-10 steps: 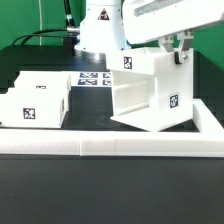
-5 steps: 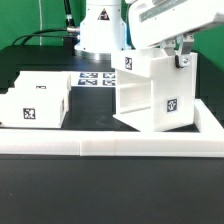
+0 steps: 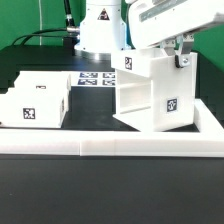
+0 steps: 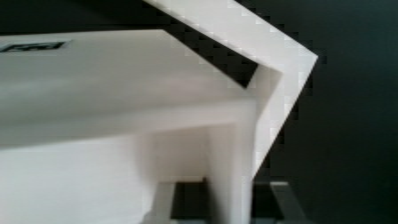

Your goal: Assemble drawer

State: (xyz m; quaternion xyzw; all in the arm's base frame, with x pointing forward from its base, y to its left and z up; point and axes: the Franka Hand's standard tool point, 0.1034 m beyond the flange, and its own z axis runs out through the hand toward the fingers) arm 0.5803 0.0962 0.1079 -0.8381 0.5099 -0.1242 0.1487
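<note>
**White casing tilted in the robot's grip**

White plastic against a black table (image 3: 110, 190): the drawer's tall, hollow white plastic casing (image 3: 150, 100) stands tilted at the exterior view's right, its open side turned toward the exterior view's left; one black-and-white square tag shows on its near right face and another close to its top edge; its lowest corner hangs just behind the long low white rail (image 3: 100, 148) that runs along the near side of the work area and turns back at the exterior view's right; whether that corner touches the table cannot be told.

From above, the arm's two-finger gripper (image 3: 181, 57) meets the casing's upper right edge; in the wrist view the gripper (image 4: 228, 205) has its dark fingers (image 4: 171, 205) on either side of a thin white wall of the casing, clamped on it, with the casing's pale inner surfaces filling the lower left of that picture.

At the exterior view's left, well apart from the casing, two smaller white box trays (image 3: 35, 103) sit close together, one behind the other, each with a square tag on its near face; farther back, between trays and casing, the flat white marker board (image 3: 95, 78) lies on the table in front of the robot's white base (image 3: 100, 30).
</note>
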